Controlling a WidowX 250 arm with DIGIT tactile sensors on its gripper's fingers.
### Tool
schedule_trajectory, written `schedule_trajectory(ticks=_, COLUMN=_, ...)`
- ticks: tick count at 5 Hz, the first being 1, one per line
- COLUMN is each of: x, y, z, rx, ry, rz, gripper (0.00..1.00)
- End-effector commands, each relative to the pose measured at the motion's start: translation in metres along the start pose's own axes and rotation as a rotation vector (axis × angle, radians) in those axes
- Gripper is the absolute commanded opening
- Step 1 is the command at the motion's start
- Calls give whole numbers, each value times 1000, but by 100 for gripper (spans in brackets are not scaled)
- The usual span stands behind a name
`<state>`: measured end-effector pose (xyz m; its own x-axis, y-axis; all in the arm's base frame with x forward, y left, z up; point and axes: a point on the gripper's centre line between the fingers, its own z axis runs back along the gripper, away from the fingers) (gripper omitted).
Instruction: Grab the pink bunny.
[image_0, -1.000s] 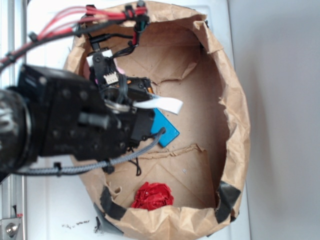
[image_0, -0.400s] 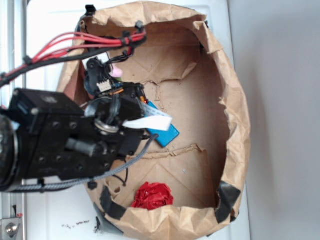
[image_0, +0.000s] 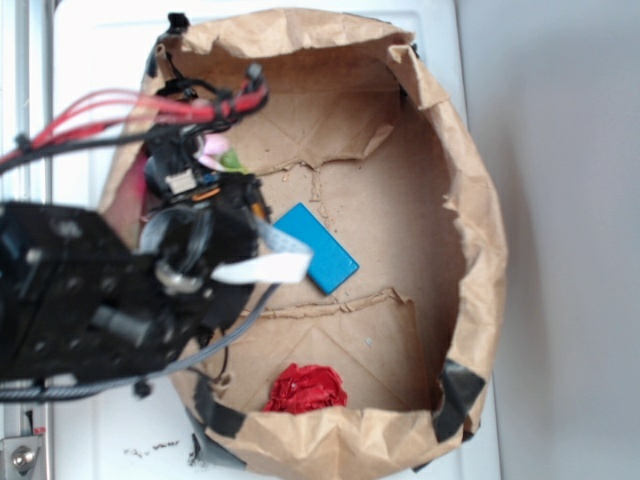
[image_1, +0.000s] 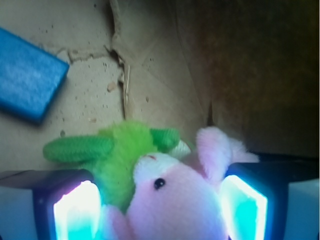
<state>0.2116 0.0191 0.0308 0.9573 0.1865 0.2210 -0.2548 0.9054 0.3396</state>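
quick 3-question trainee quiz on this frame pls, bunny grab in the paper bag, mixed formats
1. True or false: in the wrist view, the pink bunny lies between the two lit fingers of the gripper.
2. Which toy presses against the bunny's side? A) green plush toy B) red fabric wad C) blue block
3. Fill in: in the exterior view, the red fabric wad sits near the ____ edge of the paper bag.

Key: 1 true; 2 A; 3 bottom. Whether the fingers already squeeze the bunny cannot be told.
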Motion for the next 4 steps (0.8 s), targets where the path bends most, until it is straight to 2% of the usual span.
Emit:
schedule_trajectory(ticks=1, x=-24, y=1, z=5, rx=-12, ry=-17, rz=17, gripper=0)
schedule_trajectory(ticks=3, x=-53, y=0, z=17, rx=-40, ry=-25, rz=0, gripper=0)
schedule_trajectory(ticks=4, x=-59, y=6, z=38, rx=-110, ry=-32, rz=-10, gripper=0)
